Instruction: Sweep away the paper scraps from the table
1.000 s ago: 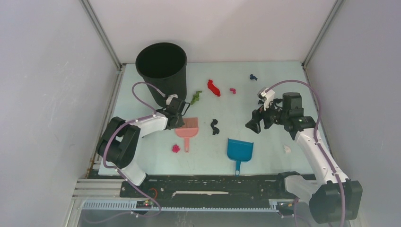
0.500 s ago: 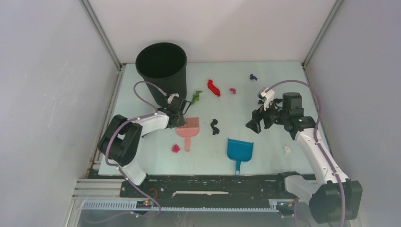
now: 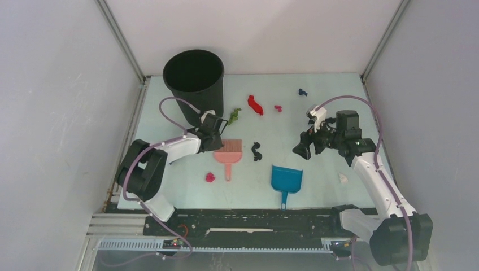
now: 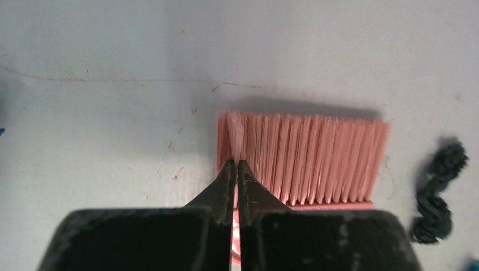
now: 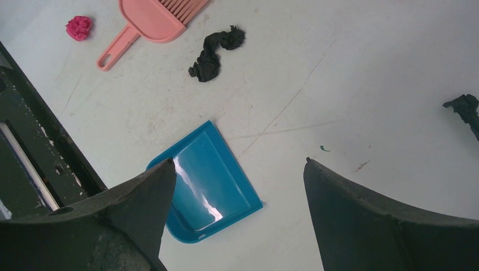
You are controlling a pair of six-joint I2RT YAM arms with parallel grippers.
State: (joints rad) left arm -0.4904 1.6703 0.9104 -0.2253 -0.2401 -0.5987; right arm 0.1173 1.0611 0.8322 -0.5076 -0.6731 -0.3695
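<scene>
- On the mint-green worktop, my left fingers are pinched tight on a tuft at one corner of the pink hand brush, which lies flat.
- My right fingers hang spread wide above the blue dustpan.
- Loose paper: a black scrap just right of the brush, a magenta scrap left of its handle.
- Farther back lie a green scrap, a red scrap and a dark blue scrap.
- A black bin stands at the far left.
</scene>
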